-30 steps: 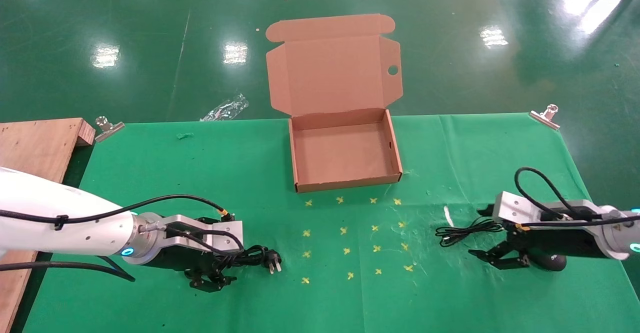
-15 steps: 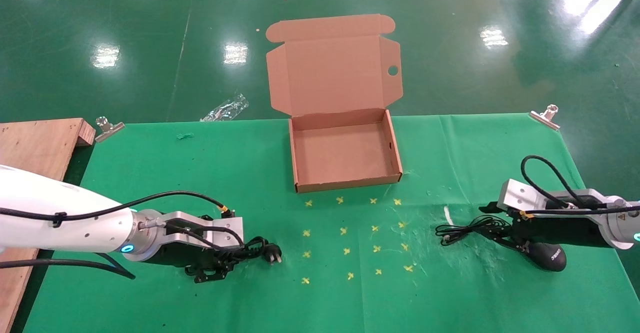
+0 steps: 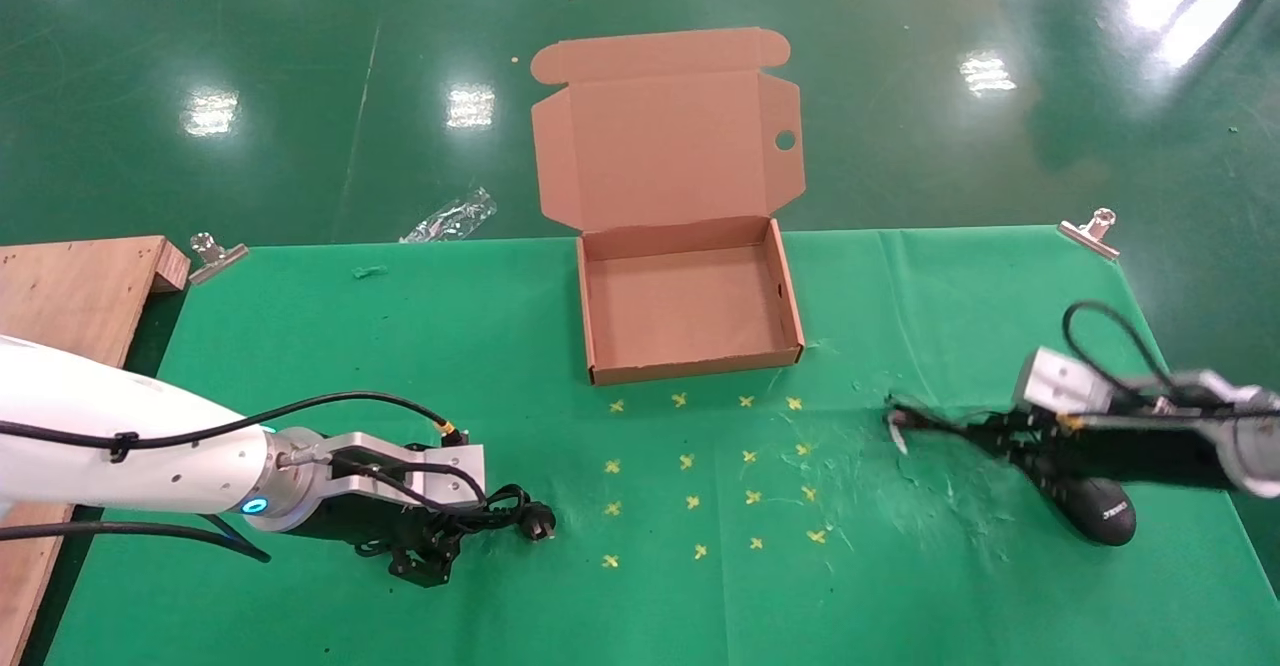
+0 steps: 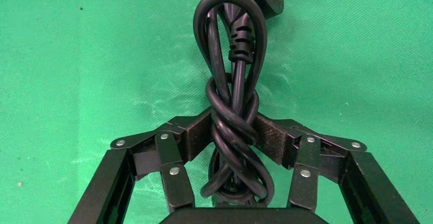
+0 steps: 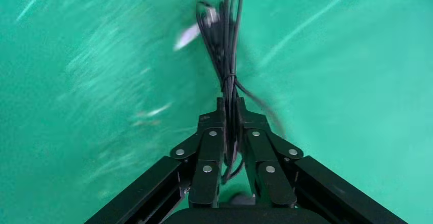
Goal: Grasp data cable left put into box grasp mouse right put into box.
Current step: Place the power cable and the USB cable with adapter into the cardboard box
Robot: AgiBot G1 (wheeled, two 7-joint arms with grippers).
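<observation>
The data cable, a thick black coiled bundle with its plug pointing right, is clamped between the pads of my left gripper low over the green cloth at the front left. My right gripper is shut on the mouse's thin black wire bundle, which stretches left from it. The glossy black mouse sits just under and in front of that gripper. The open brown cardboard box stands at the middle back, empty, with its lid folded back.
A wooden board lies at the left edge. Metal clips pin the cloth's far corners. Yellow cross marks dot the cloth between the grippers. A small white scrap lies near the wire's end.
My right gripper went from open over the thin wire to shut on it, and moved slightly right and up. My left gripper closed on the data cable; the plug turned slightly.
</observation>
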